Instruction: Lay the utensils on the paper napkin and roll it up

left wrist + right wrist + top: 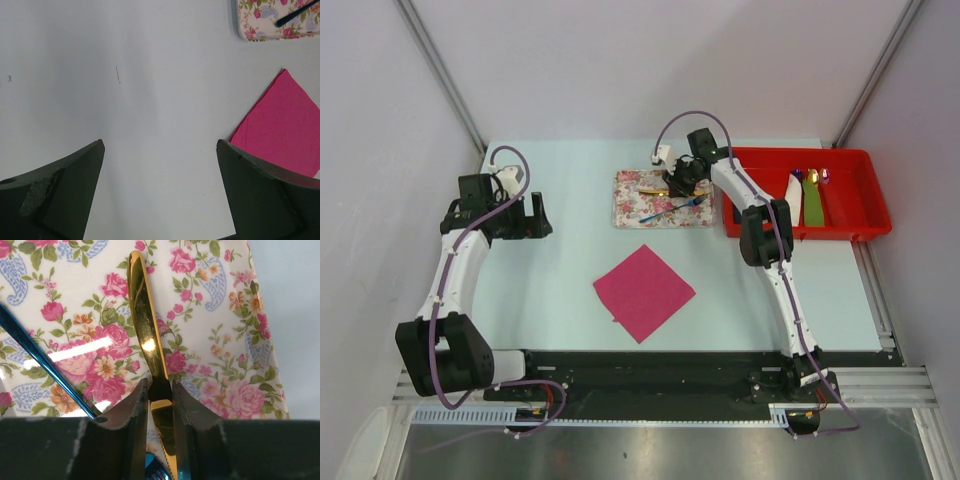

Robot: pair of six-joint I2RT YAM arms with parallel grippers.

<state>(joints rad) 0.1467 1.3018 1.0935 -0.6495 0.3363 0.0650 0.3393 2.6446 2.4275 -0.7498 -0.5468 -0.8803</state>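
1. The right fingers [135, 412] pinch the gold knife [145, 330] across its width, on the floral tray [225, 340] at the far middle of the surface.
2. The knife's long axis runs left-right along the tray's far side, with the handle pointing left, ahead of the fingers. The blue fork [45, 365] lies aslant beside it, its head touching the blade.
3. The pink napkin [644, 292] lies nearer and slightly left, well apart from the tray.
4. The left fingers [65, 190], spread wide, hover over the surface at left, farther from the knife.
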